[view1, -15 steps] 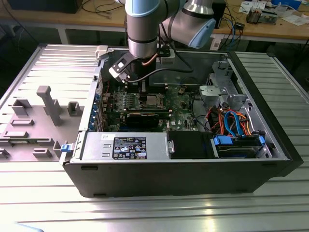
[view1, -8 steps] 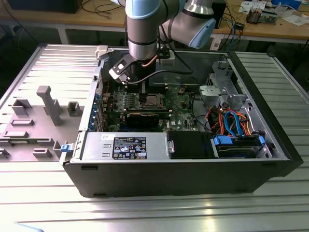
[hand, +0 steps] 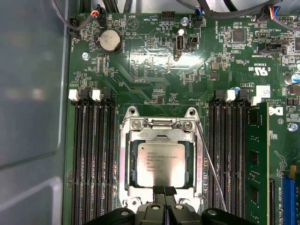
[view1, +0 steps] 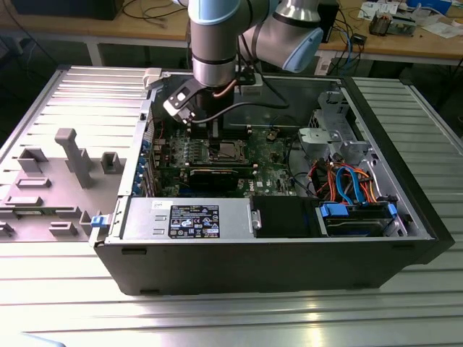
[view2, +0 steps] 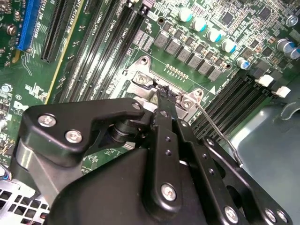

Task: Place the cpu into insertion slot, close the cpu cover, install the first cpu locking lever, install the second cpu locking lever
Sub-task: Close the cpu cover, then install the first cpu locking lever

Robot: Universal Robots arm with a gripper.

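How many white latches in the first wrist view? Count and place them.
4. Two latches head the slots by the case wall; two head those across the cpu. More may be hidden.

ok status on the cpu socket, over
Gripper shut, tips at cover edge. Cpu seated, cpu cover down. Two locking levers unlatched beside it.

Soft overhead light left bright glare streaks on the ribbed table (view1: 239, 322), while the case (view1: 289, 260) interior sat shaded. The board (hand: 154, 61) was sharp in the first wrist view; the gripper (view2: 165, 93) loomed dark and soft in the second wrist view.
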